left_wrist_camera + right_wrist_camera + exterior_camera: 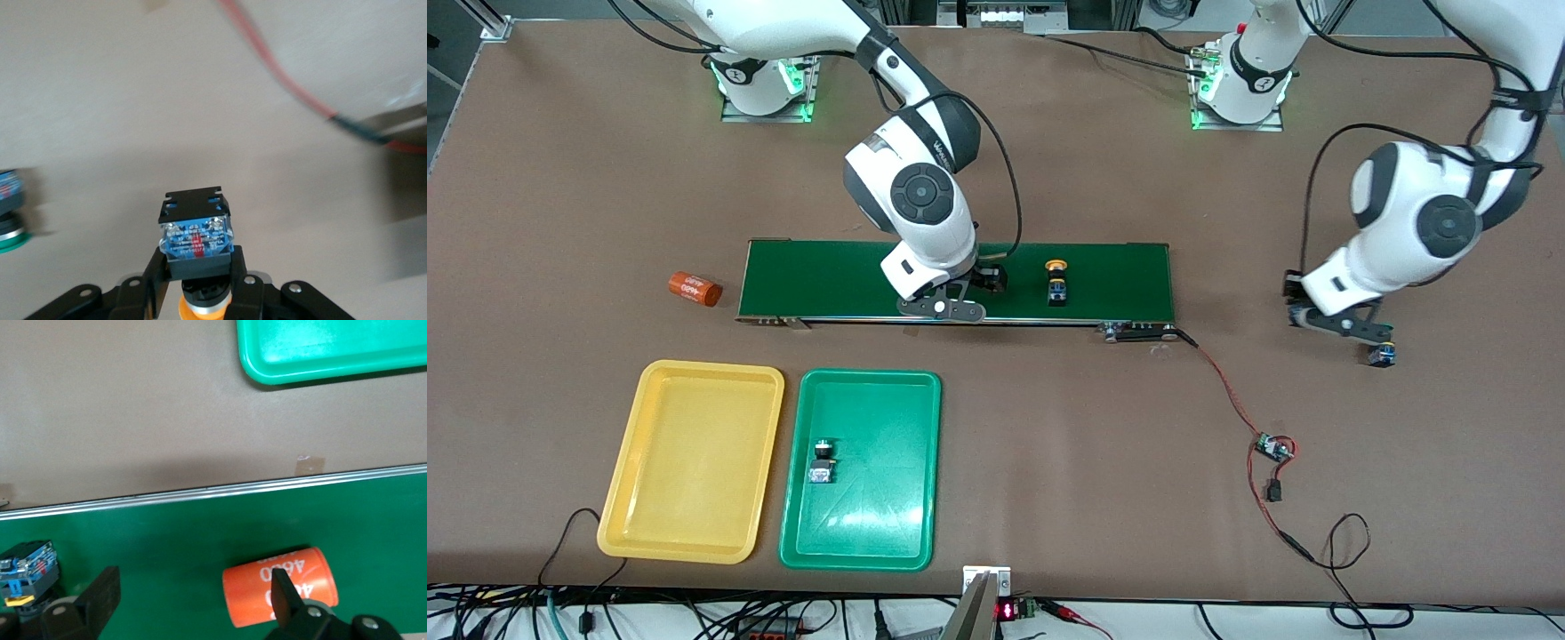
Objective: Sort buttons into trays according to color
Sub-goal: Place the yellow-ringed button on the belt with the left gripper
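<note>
My left pincer (199, 280) grips a yellow-capped button (195, 232) over the bare worktop (1405, 462), at the left arm's end of the belt (827, 280). My right pincer (193, 613) stands open over the belt, an orange cylinder (280, 595) beside one finger. Another yellow button (1057, 283) lies on the belt. One green button (822, 460) lies in the green tray (907, 533); the yellow tray (694, 533) sits just beside it.

Green-capped button (10, 213) blurred and cut off by the frame edge, orange cylinder (280, 585) partly hidden by a fingertip (283, 597), red cable (280, 73) smeared.
</note>
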